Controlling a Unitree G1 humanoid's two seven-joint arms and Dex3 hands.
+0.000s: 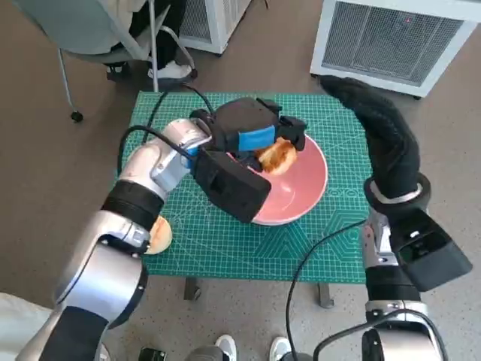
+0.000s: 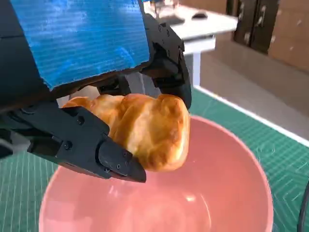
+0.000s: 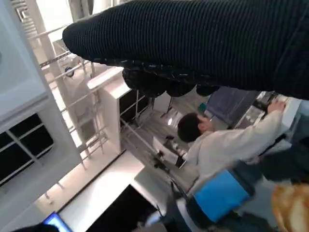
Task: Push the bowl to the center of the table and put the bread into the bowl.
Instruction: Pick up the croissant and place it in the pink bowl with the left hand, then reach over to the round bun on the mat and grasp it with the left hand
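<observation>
Left wrist view shows my fingers (image 2: 87, 140) clamped on the bread (image 2: 145, 128), my left hand (image 1: 255, 135) holding it just above the hollow of the pink bowl (image 1: 304, 192). That bowl sits on the green mat (image 1: 225, 241) near the table's middle. My right hand (image 1: 368, 101) hangs beyond the mat's far right corner; I cannot tell how its fingers lie.

This looks like a robotics lab or office workroom. A small desk (image 1: 225, 256) wears a green gridded cutting mat (image 1: 331, 120), white perforated metal cabinets (image 1: 394, 34) stand on a hard grey floor, a wheeled office chair (image 1: 83, 30) sits nearby, and a person (image 3: 227, 140) works among white shelving (image 3: 91, 121).
</observation>
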